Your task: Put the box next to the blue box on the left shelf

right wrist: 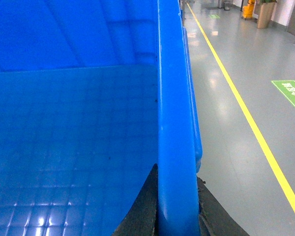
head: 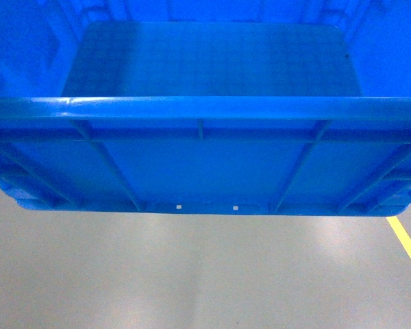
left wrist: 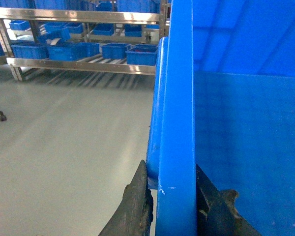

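Large bright-blue plastic crate (head: 205,164) fills most of head view, held up off the glossy grey floor (head: 192,274), near wall ribbed with vertical and diagonal struts, thick rolled rim across the frame, smooth flat bottom visible inside, nothing in it. Yellow floor line (head: 407,247) at far right of head view.

Left gripper (left wrist: 173,206): jaws closed down on the crate's left rim, one dark worn finger (left wrist: 135,206) on the outside of the wall, the other inside the crate, both touching the plastic. Right gripper (right wrist: 176,209): same grip on the right rim, one dark finger (right wrist: 142,211) inside the crate, the other outside, rim clamped between.

Left wrist view: silvery metal-framed rack (left wrist: 83,66) far off across the floor, well apart from the held crate, deck of rollers, several smaller blue trays (left wrist: 69,49) sitting on its levels. Dark caster-like item at left edge, too small to tell.

Right wrist view: yellow line runs away along the floor on the right, green floor marking (right wrist: 290,93) beside it, far background objects blurred.
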You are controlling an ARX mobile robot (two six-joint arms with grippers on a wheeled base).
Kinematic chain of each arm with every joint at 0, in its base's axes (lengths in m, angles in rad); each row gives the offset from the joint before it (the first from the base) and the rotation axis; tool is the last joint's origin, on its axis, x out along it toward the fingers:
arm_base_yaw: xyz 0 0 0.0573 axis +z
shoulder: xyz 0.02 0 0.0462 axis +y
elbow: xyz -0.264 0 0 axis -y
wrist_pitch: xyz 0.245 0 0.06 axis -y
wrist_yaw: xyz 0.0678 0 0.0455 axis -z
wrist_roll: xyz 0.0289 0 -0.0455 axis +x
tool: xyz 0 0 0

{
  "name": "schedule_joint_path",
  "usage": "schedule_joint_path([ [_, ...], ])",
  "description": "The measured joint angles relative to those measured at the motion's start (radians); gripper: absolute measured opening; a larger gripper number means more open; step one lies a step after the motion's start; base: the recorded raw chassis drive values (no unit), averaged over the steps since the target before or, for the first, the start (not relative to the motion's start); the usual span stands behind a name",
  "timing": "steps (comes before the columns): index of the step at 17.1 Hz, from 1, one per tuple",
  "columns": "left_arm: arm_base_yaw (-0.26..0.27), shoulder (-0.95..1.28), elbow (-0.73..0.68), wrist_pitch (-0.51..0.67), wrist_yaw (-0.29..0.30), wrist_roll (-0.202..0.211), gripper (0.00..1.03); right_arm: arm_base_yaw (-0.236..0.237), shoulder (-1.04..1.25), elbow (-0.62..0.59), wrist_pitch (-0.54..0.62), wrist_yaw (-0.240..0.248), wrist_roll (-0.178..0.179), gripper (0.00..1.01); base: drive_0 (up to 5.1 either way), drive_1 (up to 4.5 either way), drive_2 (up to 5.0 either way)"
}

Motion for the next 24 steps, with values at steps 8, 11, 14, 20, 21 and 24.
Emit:
schedule_joint_path([
  [8,-0.004,-0.005,0.0,0.0,-0.002,0.002,0.14,0.0,-0.004,-0.002,-0.001,0.003,0.0,0.08,0.2,4.4,-4.1],
  [11,-0.004,-0.005,0.0,0.003,-0.002,0.002,0.14,0.0,-0.005,-0.002,0.0,0.003,0.0,0.08,-0.1,4.15,-4.3],
  [14,-0.004,-0.005,0.0,0.006,-0.002,0.002,0.14,0.0,-0.005,-0.002,0.005,0.003,0.0,0.08,0.0,4.2,-4.3],
  [20,-0.004,-0.006,0.0,0.002,-0.002,0.002,0.13,0.0,-0.005,-0.002,0.0,0.003,0.001,0.08,0.0,4.27,-4.2],
  [21,-0.004,-0.006,0.0,0.003,-0.002,0.002,0.13,0.0,-0.005,-0.002,0.0,0.003,0.0,0.08,0.0,4.3,-4.2],
  [24,-0.004,-0.006,0.0,0.006,-0.002,0.002,0.13,0.0,-0.005,-0.002,0.002,0.003,0.0,0.08,0.0,4.29,-4.2],
])
